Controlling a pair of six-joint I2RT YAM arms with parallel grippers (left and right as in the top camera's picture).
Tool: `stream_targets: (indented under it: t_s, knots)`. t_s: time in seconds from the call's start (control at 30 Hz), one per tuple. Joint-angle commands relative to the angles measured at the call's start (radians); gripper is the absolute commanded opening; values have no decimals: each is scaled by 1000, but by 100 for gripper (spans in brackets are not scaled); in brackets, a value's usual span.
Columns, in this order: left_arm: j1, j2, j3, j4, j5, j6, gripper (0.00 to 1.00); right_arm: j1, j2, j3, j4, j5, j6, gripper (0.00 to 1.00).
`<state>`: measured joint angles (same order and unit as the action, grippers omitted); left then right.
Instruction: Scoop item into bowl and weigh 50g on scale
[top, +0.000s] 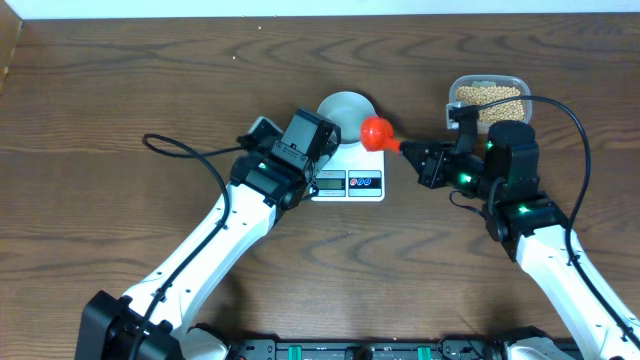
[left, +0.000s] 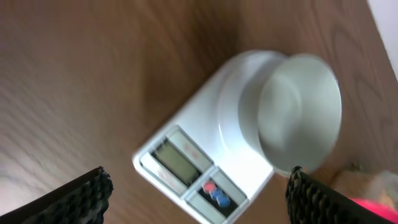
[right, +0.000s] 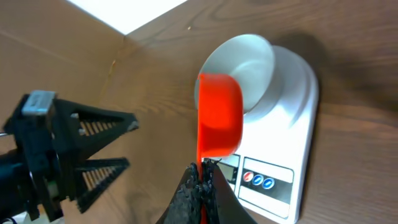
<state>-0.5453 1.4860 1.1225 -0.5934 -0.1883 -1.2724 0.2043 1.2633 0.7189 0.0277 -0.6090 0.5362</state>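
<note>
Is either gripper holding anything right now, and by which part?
The right gripper holds the red scoop by the end of its handle. The left gripper is open and empty.

No text, brand, number or sign is legible in any view.

- LCD display (left: 176, 163) on the scale (left: 217, 140): grey field, blurred in the left wrist view and too small overhead. No digits can be read.
- Round buttons (right: 258, 181) on the scale front panel: one is red and two are blue. Any symbols or lettering on them cannot be made out.
</note>
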Motion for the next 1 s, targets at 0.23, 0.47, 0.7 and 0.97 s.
stream_targets:
  t_s: [0.23,0.47,0.7,0.97]
  knots:
    - [0,5,0,162,5,667,92,-83,7,64,5,-19,-68,1]
    - [-2,6,0,214,221,919,92,-112,7,141,-64,-30,-128,1]
    - [-32,10,0,144,282,939,91,-217,7,222,-151,-46,-149,1]
    - [-114,30,-6,150,282,939,91,-333,6,229,-239,-92,-173,1]
